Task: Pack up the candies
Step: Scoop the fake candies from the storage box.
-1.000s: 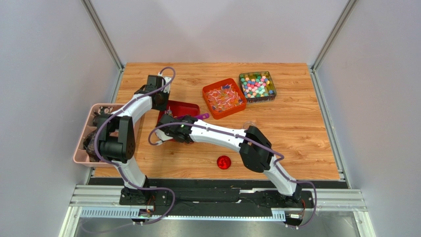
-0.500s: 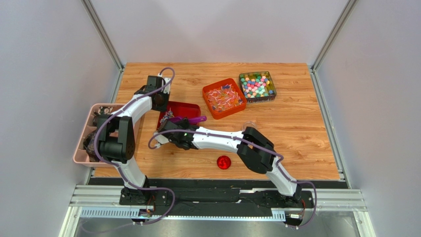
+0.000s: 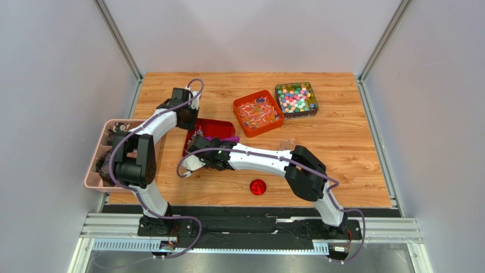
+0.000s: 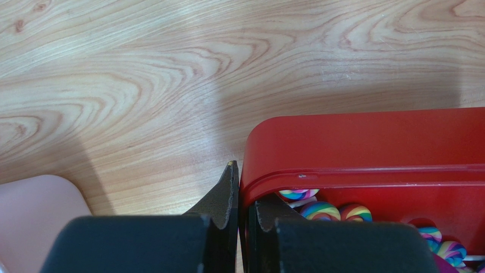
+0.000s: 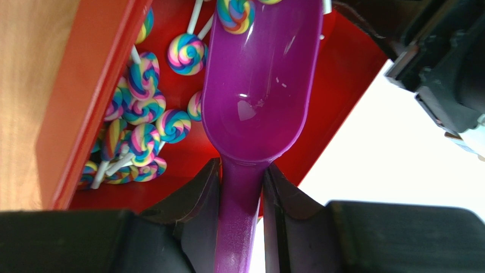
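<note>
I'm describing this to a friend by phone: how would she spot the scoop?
On the wooden table, find the dark red tray left of centre. The scoop hangs over it, handle pinched in the right gripper. It is the bright purple thing there, glossy and plain beside the rainbow-swirled lollipops.

The top camera looks steeply down from above and behind the arms [image 3: 256, 158], taking in the whole table [image 3: 353, 131]. The camera behind the left gripper [image 4: 243, 190] faces the wood and the red box [image 4: 364, 142] wall, very close. The one behind the right gripper [image 5: 242, 170] looks along the scoop [image 5: 259, 85] into the same box. All three views share that box.
</note>
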